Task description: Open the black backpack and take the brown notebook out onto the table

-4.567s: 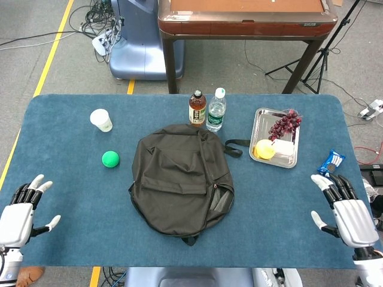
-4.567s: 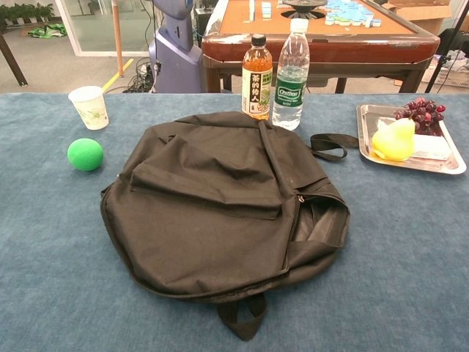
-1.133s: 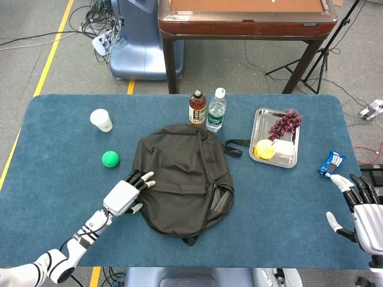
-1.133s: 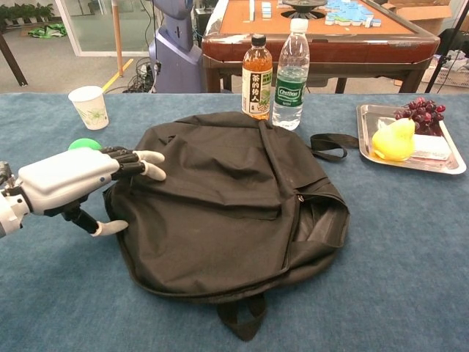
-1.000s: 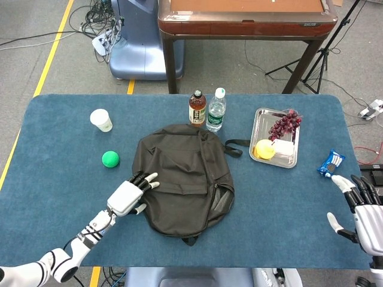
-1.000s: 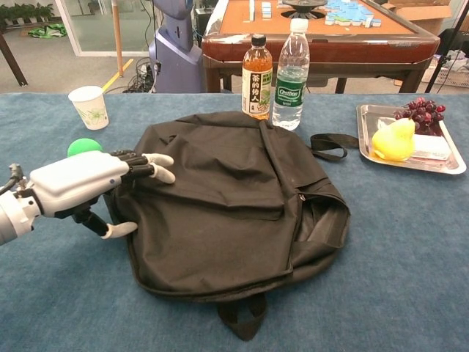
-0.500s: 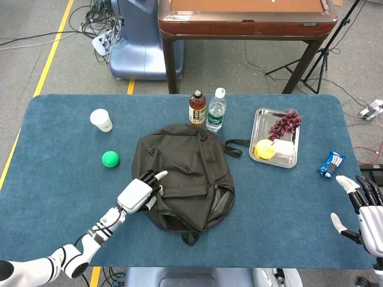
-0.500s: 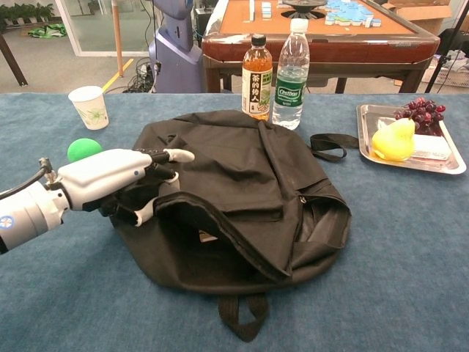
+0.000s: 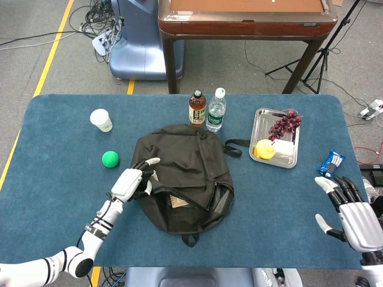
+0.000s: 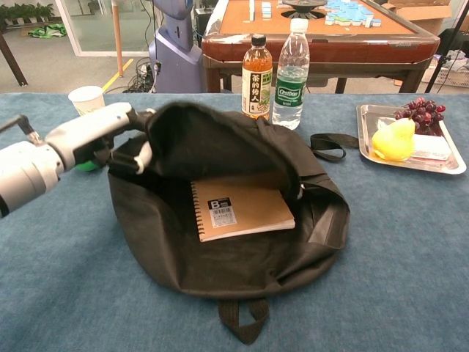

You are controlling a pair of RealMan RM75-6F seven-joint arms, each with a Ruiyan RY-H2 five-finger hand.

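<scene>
Two hands show. Left hand (image 10: 110,136) grips the front flap of the black backpack (image 10: 227,271) at its 9 o'clock edge, holding it raised. Brown notebook (image 10: 242,207) lies exposed inside the backpack at table centre, spiral edge at 9 o'clock. Right hand (image 9: 350,209) hovers at the table's 4 o'clock edge, fingers spread wide, holding nothing, well apart from the backpack

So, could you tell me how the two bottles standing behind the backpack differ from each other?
The tea bottle is shorter, with a black cap, amber contents and a yellow-green label. The water bottle is taller, with a white cap, clear contents and a green label. Both stand upright, side by side, just behind the black backpack.
</scene>
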